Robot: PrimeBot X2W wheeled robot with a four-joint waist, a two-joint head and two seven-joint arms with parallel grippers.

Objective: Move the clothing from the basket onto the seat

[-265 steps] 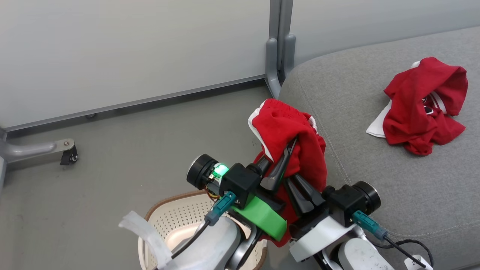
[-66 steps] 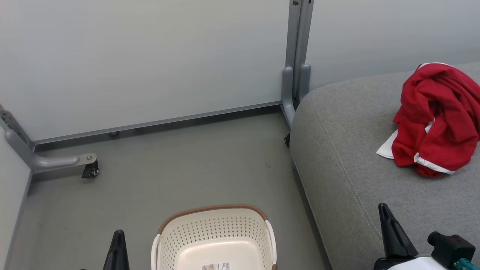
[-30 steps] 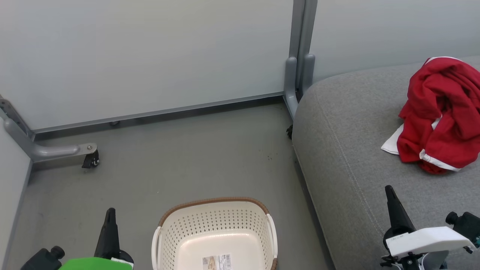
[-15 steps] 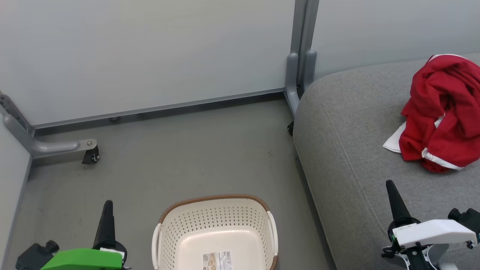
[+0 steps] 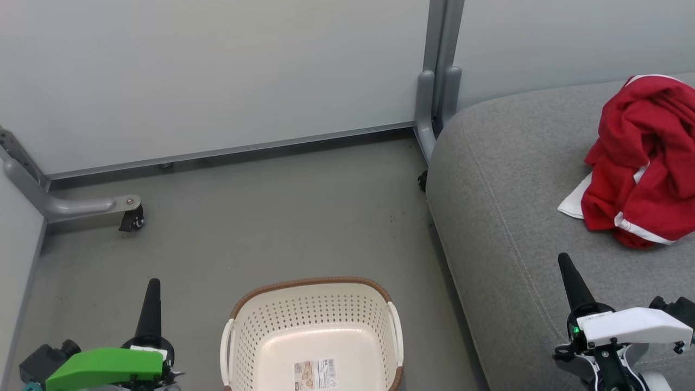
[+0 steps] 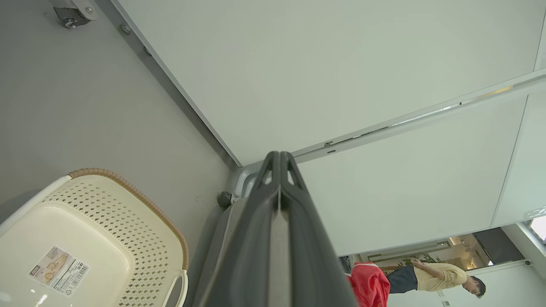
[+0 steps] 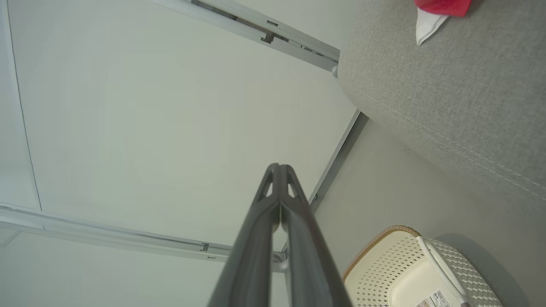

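Just beside the seat [image 5: 505, 179] (clothing [image 5: 646, 157] heaped on it) stands a partition post [image 5: 437, 98].

basket [image 5: 312, 331] on floor [image 5: 260, 217] — left of seat [image 5: 521, 206], clothing [image 5: 643, 163] on seat

Left end effector [image 5: 152, 288] and right end effector [image 5: 564, 262] point forward, fingers pressed together.

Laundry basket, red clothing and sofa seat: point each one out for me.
laundry basket [image 5: 309, 281], head view, far brown rim.
red clothing [image 5: 668, 182], head view, red fabric mid-heap.
sofa seat [image 5: 505, 179], head view, bare grey cushion.
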